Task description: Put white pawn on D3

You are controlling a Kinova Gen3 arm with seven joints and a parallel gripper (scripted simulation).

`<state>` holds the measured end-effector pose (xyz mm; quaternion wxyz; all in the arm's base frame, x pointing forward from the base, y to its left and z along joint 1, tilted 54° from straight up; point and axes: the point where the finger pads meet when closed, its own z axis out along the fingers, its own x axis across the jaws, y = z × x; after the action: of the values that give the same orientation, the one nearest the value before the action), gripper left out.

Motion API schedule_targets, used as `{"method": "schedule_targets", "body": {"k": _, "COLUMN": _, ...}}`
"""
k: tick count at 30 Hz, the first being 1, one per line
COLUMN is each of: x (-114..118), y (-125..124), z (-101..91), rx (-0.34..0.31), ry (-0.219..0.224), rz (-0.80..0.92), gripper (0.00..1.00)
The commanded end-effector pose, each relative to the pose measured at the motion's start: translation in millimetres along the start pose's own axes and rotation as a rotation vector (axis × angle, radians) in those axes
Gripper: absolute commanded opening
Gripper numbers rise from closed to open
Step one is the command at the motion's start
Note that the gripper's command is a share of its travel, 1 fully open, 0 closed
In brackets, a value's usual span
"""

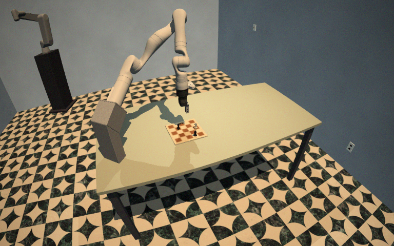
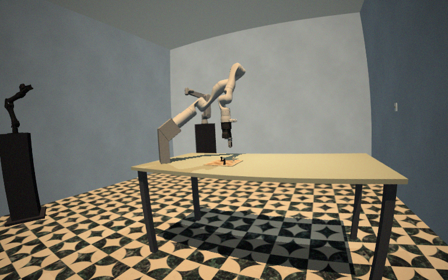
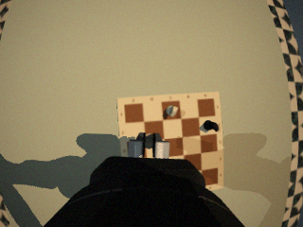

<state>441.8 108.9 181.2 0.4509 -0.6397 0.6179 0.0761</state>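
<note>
My gripper (image 1: 187, 110) hangs well above the far edge of the small chessboard (image 1: 186, 131) and is shut on a small pale piece, the white pawn. It hangs the same way in the exterior view (image 2: 230, 143). In the wrist view the fingers cover the board's (image 3: 170, 132) near left part, and the held piece is hard to make out. On the board stand a pale grey piece (image 1: 196, 125) (image 3: 170, 112) and two black pieces (image 1: 178, 126) (image 1: 195, 133); one black piece shows in the wrist view (image 3: 208, 128).
The board lies near the middle of a long beige table (image 1: 209, 127). My arm's base block (image 1: 109, 130) stands at the table's left end. A second arm on a dark pedestal (image 1: 53, 78) stands on the floor far to the left.
</note>
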Motion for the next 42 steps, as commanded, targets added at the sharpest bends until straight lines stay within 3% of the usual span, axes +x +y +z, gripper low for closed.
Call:
{"method": "schedule_targets", "body": {"k": 1, "x": 6, "y": 10, "z": -0.1, "rx": -0.004, "ry": -0.004, "rz": -0.009, "gripper": 0.00}}
{"method": "schedule_targets", "body": {"k": 11, "x": 14, "y": 29, "z": -1.0, "rx": -0.007, "ry": -0.004, "rz": -0.108, "gripper": 0.00}}
{"method": "schedule_targets", "body": {"k": 42, "x": 15, "y": 31, "z": 2.9, "rx": -0.006, "ry": -0.004, "rz": -0.120, "gripper": 0.00}}
